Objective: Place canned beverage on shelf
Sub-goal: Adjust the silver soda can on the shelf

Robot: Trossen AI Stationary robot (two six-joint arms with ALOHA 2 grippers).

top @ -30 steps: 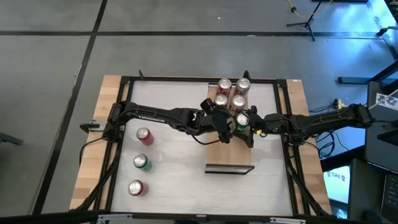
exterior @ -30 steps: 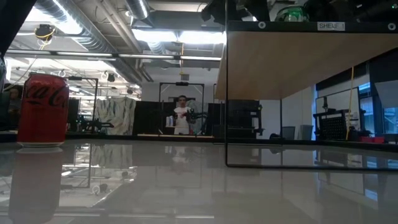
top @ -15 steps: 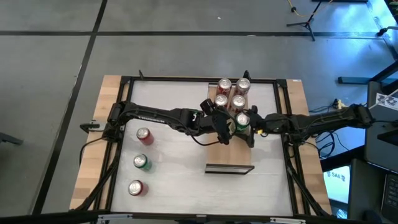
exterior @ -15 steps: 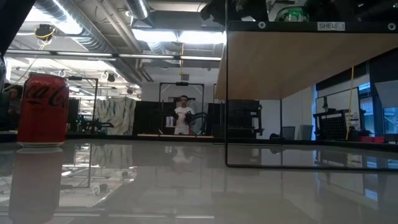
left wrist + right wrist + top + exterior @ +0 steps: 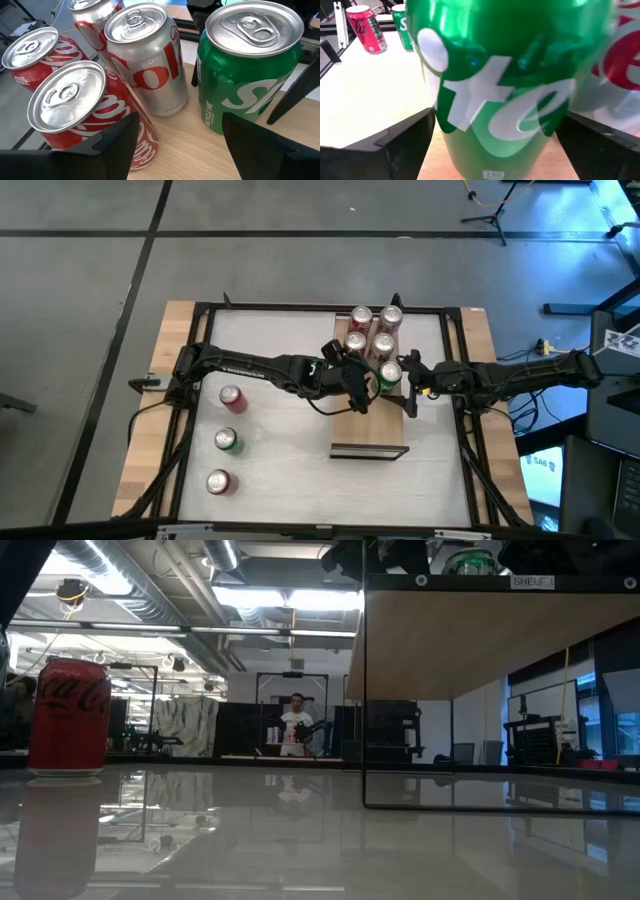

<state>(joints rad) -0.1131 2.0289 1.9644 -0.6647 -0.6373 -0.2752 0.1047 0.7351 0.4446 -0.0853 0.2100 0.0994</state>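
Green can [image 5: 390, 373] standing upright on the light-wood shelf [image 5: 368, 430], just beside a cluster of four cans [image 5: 369, 329], right tool [image 5: 408, 385] spread open with its fingers either side of the green can, left tool [image 5: 352, 385] open close beside it, three more cans [image 5: 226, 436] on the white worktop [image 5: 280, 450]

In the right wrist view the green can [image 5: 505, 75] fills the picture, blurred, its top cut off by the edge; the cans behind it are smeared red and silver. From above, both arms cover much of the shelf [image 5: 368, 430], and whether the right hand [image 5: 408, 392] touches the can cannot be told. In the low view the shelf's top is cut off, its cans mostly out of sight
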